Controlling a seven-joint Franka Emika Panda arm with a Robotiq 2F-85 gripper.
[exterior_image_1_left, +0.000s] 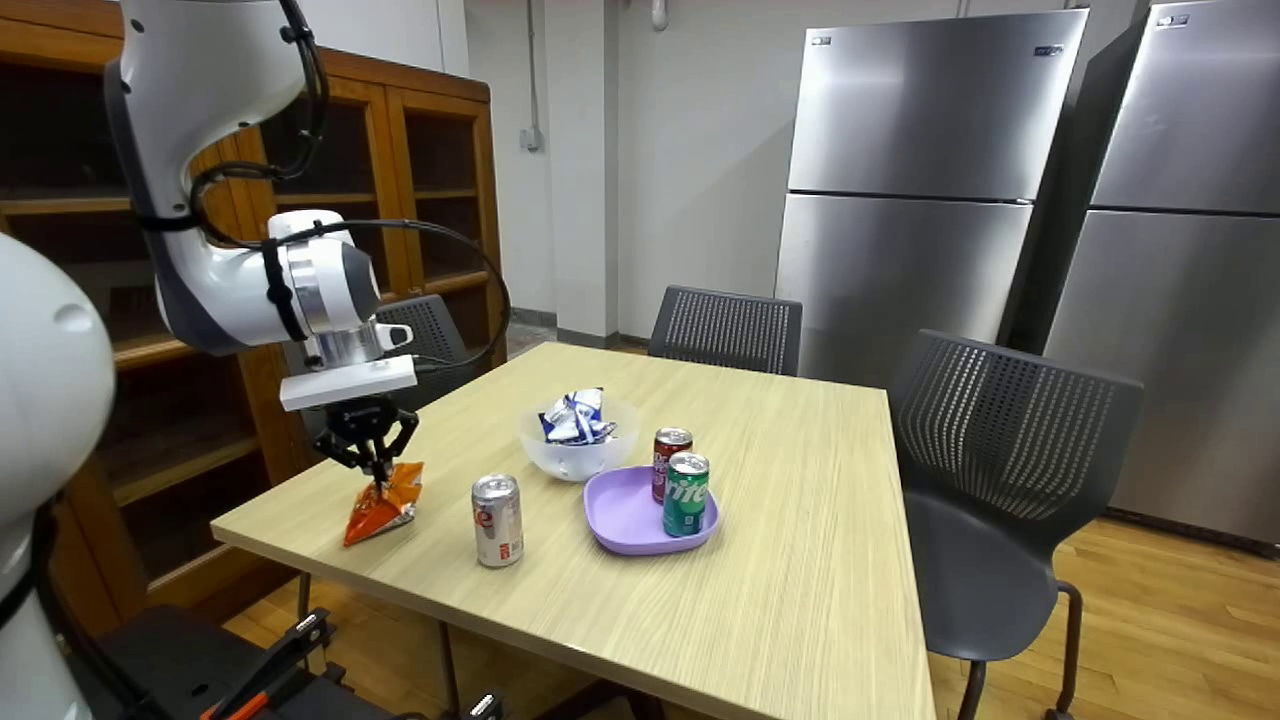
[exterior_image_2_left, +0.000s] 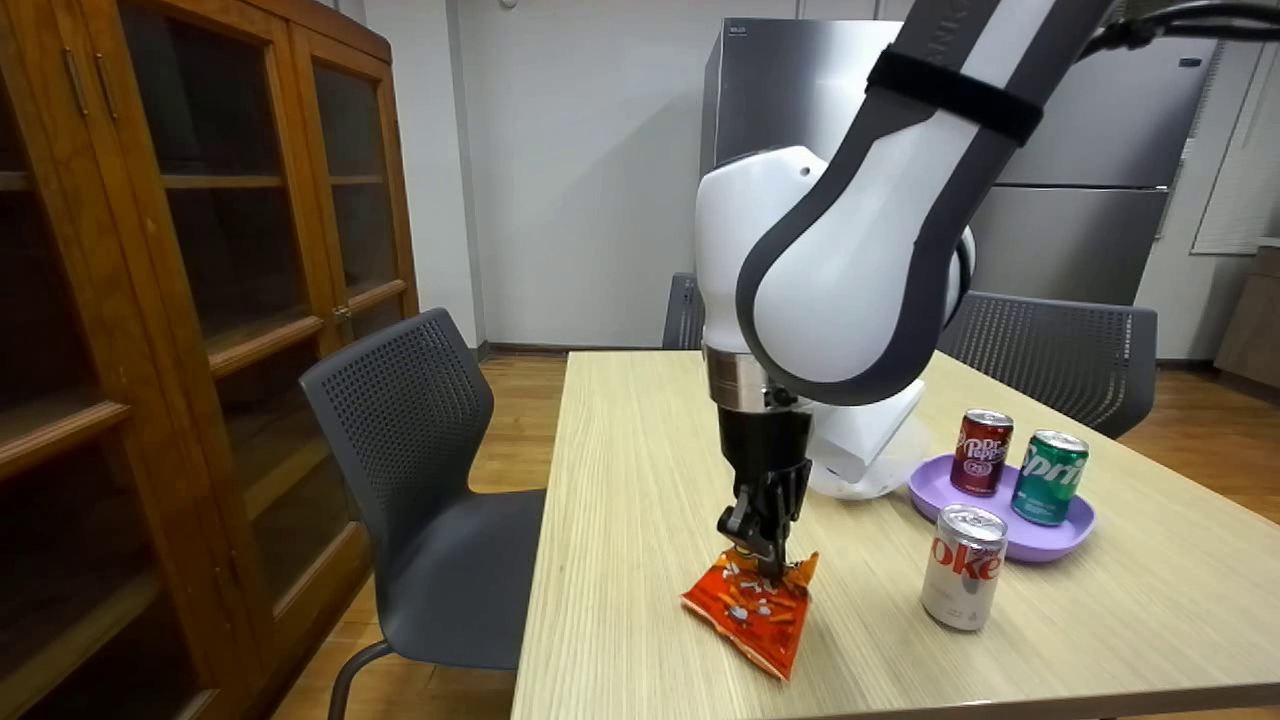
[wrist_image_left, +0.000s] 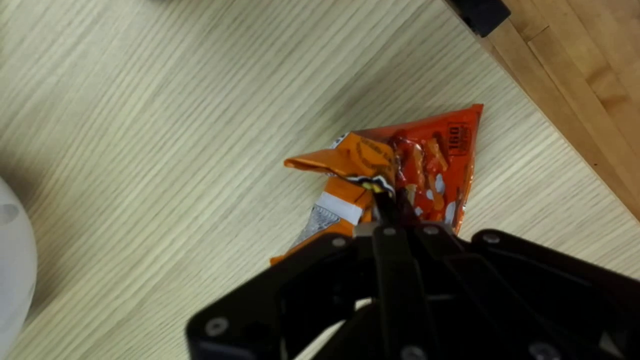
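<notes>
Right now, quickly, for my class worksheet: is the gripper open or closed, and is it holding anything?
Gripper: closed, holding a pinch of the orange snack bag.

- In an exterior view, the silver can (exterior_image_1_left: 498, 522) stands lower left of centre, between gripper (exterior_image_1_left: 379, 474) and purple tray (exterior_image_1_left: 618, 510), obstructing a low pass.
- Just left of centre, a bowl (exterior_image_1_left: 580, 462) is another obstacle.
- The red can (exterior_image_1_left: 662, 465) and green can (exterior_image_1_left: 686, 502) crowd the tray's right half; its left half lies open.
- Bare tabletop (exterior_image_1_left: 800, 520) spreads right of the tray.
</notes>
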